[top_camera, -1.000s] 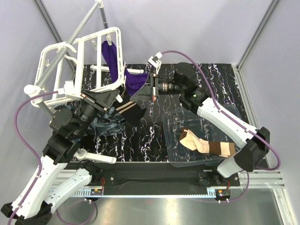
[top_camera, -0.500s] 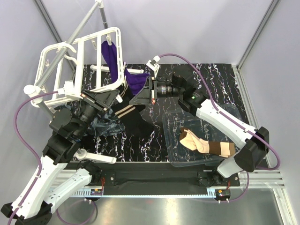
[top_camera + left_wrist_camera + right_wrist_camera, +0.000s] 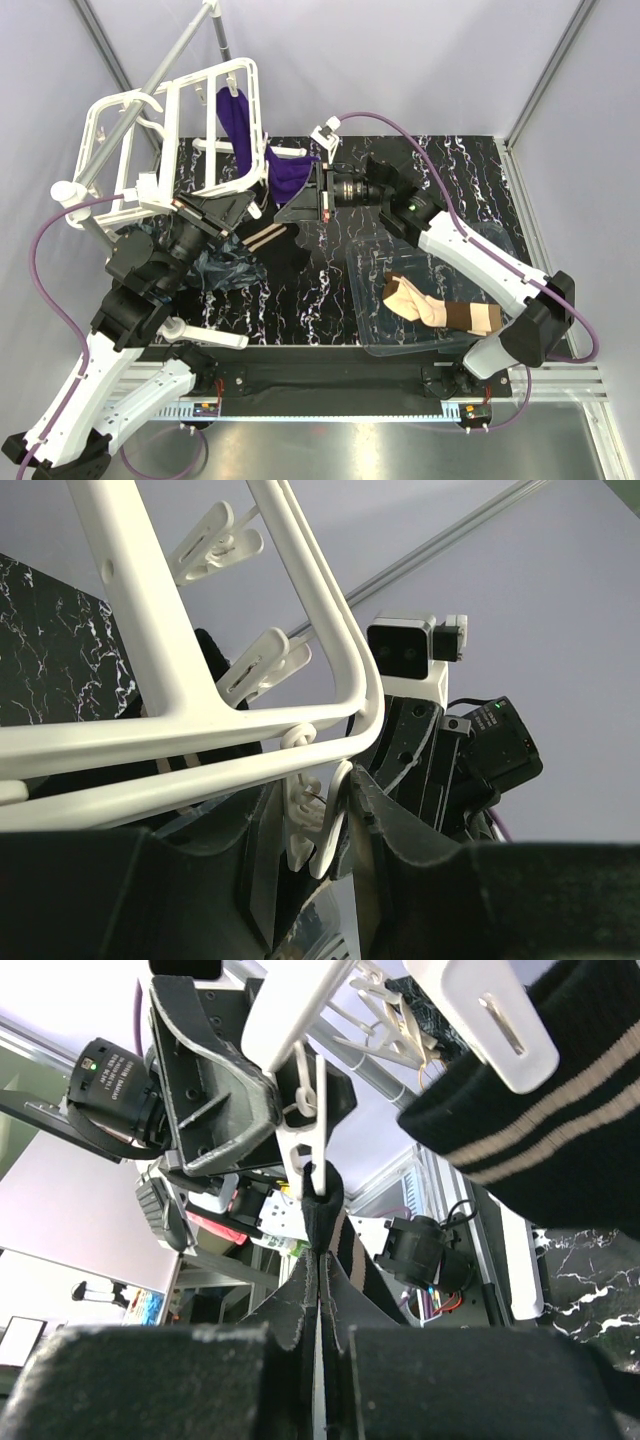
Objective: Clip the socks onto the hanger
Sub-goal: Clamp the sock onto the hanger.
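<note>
The white hanger (image 3: 180, 120) stands tilted at the back left. My left gripper (image 3: 238, 212) is under its near corner, its jaws squeezing a dangling white clip (image 3: 320, 830) below the frame (image 3: 200, 730). My right gripper (image 3: 292, 205) is shut on the edge of a black sock (image 3: 280, 245) with beige stripes. In the right wrist view the sock's top (image 3: 325, 1200) sits in the mouth of that clip (image 3: 312, 1150), just above my shut fingertips (image 3: 318, 1260). A second striped black part (image 3: 540, 1110) hangs from another clip (image 3: 490, 1010). Beige socks with brown cuffs (image 3: 430, 305) lie at the right.
A purple sock (image 3: 240, 125) hangs from the hanger, more purple cloth (image 3: 290, 172) below it. A dark grey cloth (image 3: 215, 268) lies by my left arm. The beige socks lie in a clear tray (image 3: 370, 270). A grey pole (image 3: 160, 75) slants behind the hanger.
My right gripper has shifted a little left toward the clip. The black sock swung down and right, then back up under the two grippers. The left arm has stayed put.
</note>
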Controlling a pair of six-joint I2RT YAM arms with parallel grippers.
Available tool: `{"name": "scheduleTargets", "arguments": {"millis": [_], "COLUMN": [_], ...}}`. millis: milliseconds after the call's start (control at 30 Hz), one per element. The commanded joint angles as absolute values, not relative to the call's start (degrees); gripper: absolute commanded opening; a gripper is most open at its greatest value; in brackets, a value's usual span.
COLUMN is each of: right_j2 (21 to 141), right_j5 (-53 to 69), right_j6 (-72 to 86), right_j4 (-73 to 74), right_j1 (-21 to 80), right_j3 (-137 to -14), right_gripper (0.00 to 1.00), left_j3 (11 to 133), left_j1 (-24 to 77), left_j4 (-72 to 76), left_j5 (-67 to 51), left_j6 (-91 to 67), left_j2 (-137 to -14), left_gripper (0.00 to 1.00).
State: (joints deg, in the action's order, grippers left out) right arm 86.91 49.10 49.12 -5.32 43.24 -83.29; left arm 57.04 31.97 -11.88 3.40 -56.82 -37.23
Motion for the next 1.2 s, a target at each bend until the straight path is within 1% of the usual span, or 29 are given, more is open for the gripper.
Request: {"name": "scheduleTargets", "arguments": {"millis": [0,500,567,600,633,700,733,833,867,967,1033,1067,1167], "right_j2": [86.8,91.3,91.6,91.7,91.9,92.2,92.5,93.2,93.4,94.1,94.7,94.7,95.1], "right_j5": [49.9,50.0,50.2,50.3,50.3,50.4,50.4,50.3,50.3,50.2,49.7,49.5,47.9], "right_j6": [49.0,48.9,49.5,49.6,49.5,49.2,48.8,48.5,48.4,48.4,47.9,47.4,44.6], "right_j4": [-7.6,-7.4,-8.2,-8.3,-8.3,-7.8,-7.6,-6.9,-6.9,-7.2,-7.1,-6.2,-3.3], "right_j1": [43.9,43.9,43.9,43.9,43.9,43.9,43.9,43.9,43.9,43.9,43.9,43.9,43.9], "right_j3": [-86.7,-92.2,-92.2,-92.4,-92.5,-92.9,-93.2,-93.7,-93.9,-94.0,-94.0,-94.1,-95.0], "right_gripper": [0.00,0.00,0.00,0.00,0.00,0.00,0.00,0.00,0.00,0.00,0.00,0.00,0.00], "left_j3": [57.3,57.2,56.4,56.2,55.6,55.3,55.5,55.6,55.7,55.2,55.0,54.8,54.4], "left_j1": [32.1,32.1,32.1,32.2,32.1,32.1,32.2,32.1,32.1,32.1,32.2,32.2,32.2], "left_j4": [-8.9,-9.2,-9.1,-9.0,-8.8,-8.4,-8.8,-10.4,-11.0,-12.0,-12.7,-13.4,-16.2], "left_j5": [0.4,0.4,0.6,1.0,1.1,1.2,1.2,1.7,2.1,2.8,3.2,3.6,4.2], "left_j6": [-57.7,-57.8,-58.4,-58.5,-58.6,-58.4,-58.4,-58.0,-57.9,-57.7,-57.4,-57.2,-56.4], "left_j2": [-37.3,-36.7,-36.2,-35.6,-35.3,-35.0,-35.0,-34.7,-34.4,-33.2,-31.9,-31.6,-29.5], "left_gripper": [0.00,0.00,0.22,0.31,0.37,0.45,0.55,0.74,0.83,0.90,0.93,0.96,0.98]}}
